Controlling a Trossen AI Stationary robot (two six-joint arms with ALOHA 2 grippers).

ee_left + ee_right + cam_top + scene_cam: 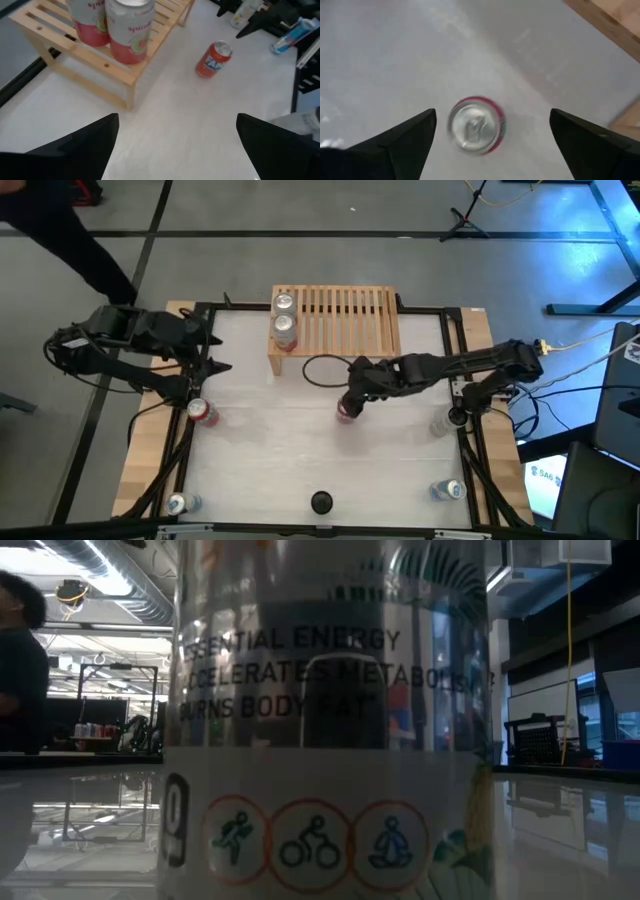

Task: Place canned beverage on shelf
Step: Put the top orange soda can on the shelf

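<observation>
The light-wood slatted shelf (340,322) stands at the table's far middle, with two pink-and-white cans (285,304) (284,329) upright on its left end; they also show in the left wrist view (131,30). A red can (346,413) stands upright on the table in front of the shelf. My right gripper (350,396) hangs over it, open, fingers pointing down; the right wrist view shows the can's top (476,125) below and between the spread fingers (492,114). My left gripper (222,353) is open and empty at the table's left, facing the shelf (177,117).
Another red can (203,412) stands near the left arm. Cans stand at the near left (178,503), near right (448,491) and right edge (440,423). A can (330,720) fills the low view. A person (20,660) is beyond the table.
</observation>
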